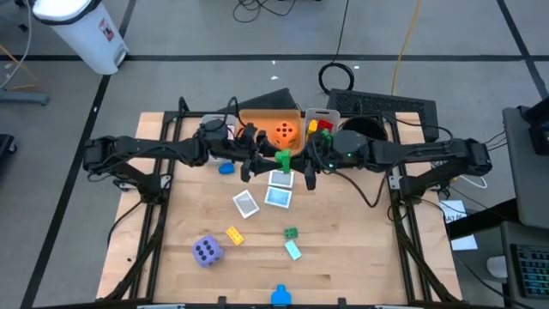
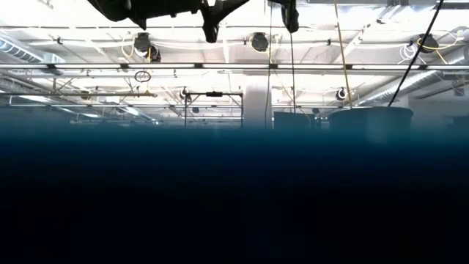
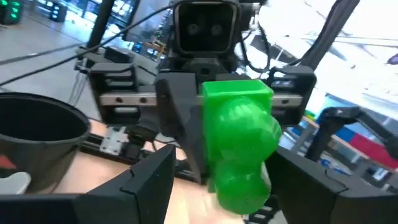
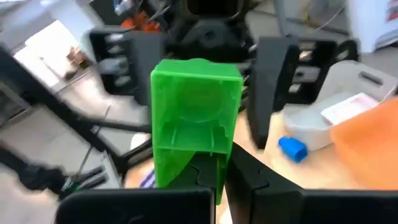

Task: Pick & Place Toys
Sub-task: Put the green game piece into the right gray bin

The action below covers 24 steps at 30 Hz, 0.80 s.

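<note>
The two hands meet above the middle of the worktop (image 1: 171,275), near the far edge, with a green brick (image 1: 282,160) between them. The right hand (image 1: 302,163) is clamped on the green brick at its lower end. The left hand (image 1: 262,163) faces it, fingers apart on either side of the brick without closing. An orange die (image 1: 286,132) lies in the orange bin (image 1: 257,120); a purple die (image 1: 207,251) sits on the worktop's near left.
</note>
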Available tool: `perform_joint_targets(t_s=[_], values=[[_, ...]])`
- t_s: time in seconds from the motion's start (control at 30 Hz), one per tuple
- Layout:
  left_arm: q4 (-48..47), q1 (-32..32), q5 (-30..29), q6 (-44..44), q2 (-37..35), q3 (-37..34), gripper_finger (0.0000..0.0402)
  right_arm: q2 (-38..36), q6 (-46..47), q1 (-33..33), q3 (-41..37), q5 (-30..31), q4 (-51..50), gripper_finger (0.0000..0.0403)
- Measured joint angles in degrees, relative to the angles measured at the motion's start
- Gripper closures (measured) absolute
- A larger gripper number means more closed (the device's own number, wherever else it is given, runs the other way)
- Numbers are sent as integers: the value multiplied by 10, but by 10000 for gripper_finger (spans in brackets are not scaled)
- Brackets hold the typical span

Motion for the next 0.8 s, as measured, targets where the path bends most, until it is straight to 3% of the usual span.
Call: perform_joint_targets(t_s=[0.43, 0.8], values=[[4, -2, 6, -10, 2, 1, 155, 2, -8, -15, 1, 2, 1, 402], [3, 2, -9, -6, 1, 1, 254, 2, -5, -16, 0, 1, -4, 402]])
